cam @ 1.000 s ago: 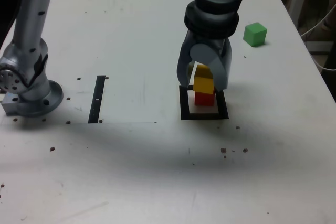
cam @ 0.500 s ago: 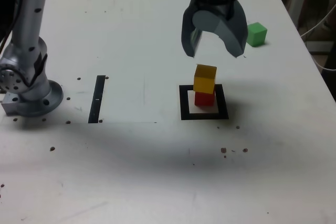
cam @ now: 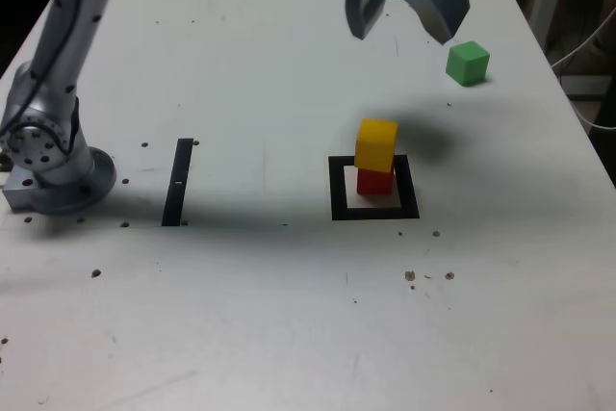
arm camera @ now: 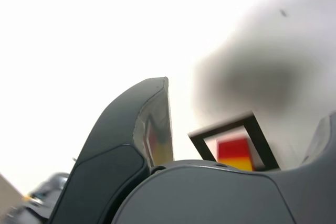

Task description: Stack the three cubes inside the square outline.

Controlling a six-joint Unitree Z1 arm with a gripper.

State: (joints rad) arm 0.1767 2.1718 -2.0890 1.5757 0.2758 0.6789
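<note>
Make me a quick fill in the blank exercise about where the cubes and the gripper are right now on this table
1. The yellow cube sits on top of the ____ cube.
2. The stack stands inside the black ____ outline.
3. The cube lying alone on the table, toward the exterior view's upper right, is ____.
4. The gripper hangs above the table with its jaws ____ and nothing between them.

Missing words: red; square; green; open

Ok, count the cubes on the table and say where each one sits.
3. The red cube sits inside the square outline, the yellow cube rests on it, and the green cube stands apart toward the exterior view's upper right.
</note>
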